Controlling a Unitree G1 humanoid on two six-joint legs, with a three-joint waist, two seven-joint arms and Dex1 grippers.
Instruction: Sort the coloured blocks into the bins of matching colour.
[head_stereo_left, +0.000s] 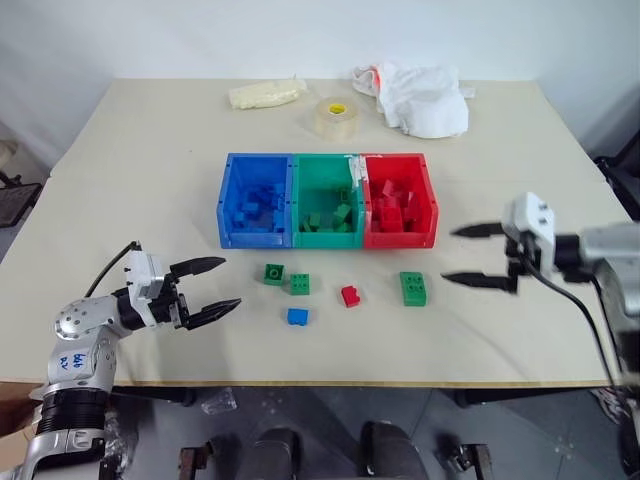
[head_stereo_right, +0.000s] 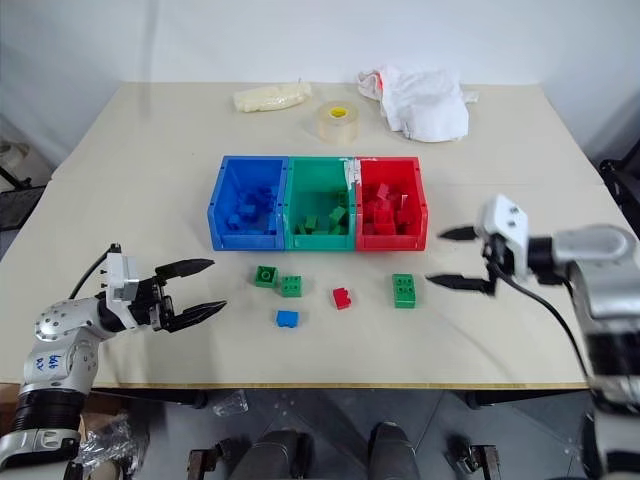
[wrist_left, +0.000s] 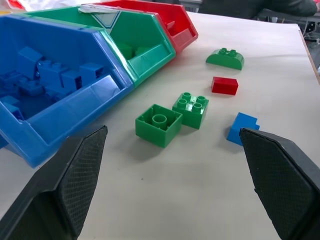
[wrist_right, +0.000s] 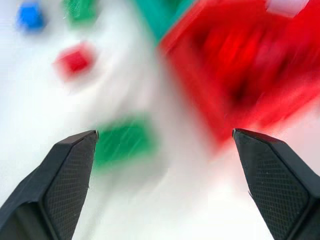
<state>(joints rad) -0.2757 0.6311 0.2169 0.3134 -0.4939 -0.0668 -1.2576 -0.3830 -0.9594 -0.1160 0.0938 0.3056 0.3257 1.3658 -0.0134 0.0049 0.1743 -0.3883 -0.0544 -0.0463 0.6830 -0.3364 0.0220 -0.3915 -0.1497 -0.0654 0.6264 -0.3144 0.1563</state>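
From the head views, the right claw hangs wide open and empty over the worktop. The larger green block lies just inward of it, long axis running toward the bins, so the right arm is likely the nearer. The left claw also gapes empty.

In the left wrist view, two small green blocks lie close together just ahead of its fingers, the blue block beside the far finger.

In the right wrist view, the green block sits ahead near one finger.
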